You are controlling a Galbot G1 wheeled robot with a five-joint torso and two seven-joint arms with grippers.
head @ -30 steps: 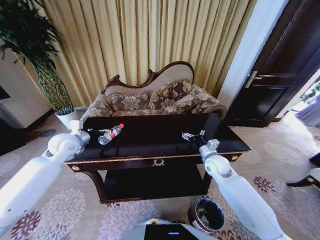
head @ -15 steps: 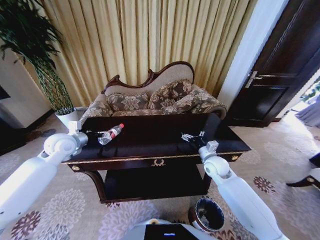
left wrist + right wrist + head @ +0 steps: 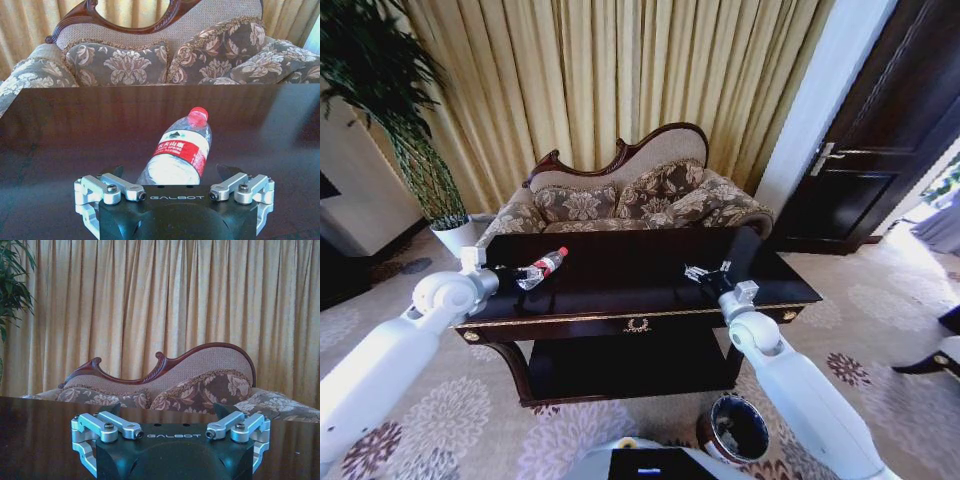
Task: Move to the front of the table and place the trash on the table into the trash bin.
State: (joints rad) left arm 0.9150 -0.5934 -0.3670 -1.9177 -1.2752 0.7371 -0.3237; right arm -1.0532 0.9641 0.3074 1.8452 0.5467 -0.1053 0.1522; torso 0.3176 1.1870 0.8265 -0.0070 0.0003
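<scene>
On the desk's left end: the clear bottle [image 3: 541, 268] lies on its side, red cap pointing toward the sofa [image 3: 630, 205]; from the left wrist it sits dead centre, label up [image 3: 180, 152].
Left tool: hovering at the bottle's base [image 3: 510, 271], fingers spread apart with the bottle's lower end between them [image 3: 170, 175], not yet pinching as far as I can judge.
Right tool: over the desk's right part [image 3: 705, 272], fingers apart and holding nothing [image 3: 170, 412]; it looks idle.
Desk [image 3: 620, 300]: dark, glossy, gold-handled drawer facing the robot.
Trash bin: on the carpet in front of the desk, toward the robot's right side [image 3: 738, 428], well apart from the bottle.
Step in hand: I'd say closing on the bottle.
Doing it well: take the body below the label, not the tapered neck; a round, thin-walled bottle could roll or squirt out on that slick top, so keep it centred and squeeze gently.
Small scraps: none I can make out from where I stand.
</scene>
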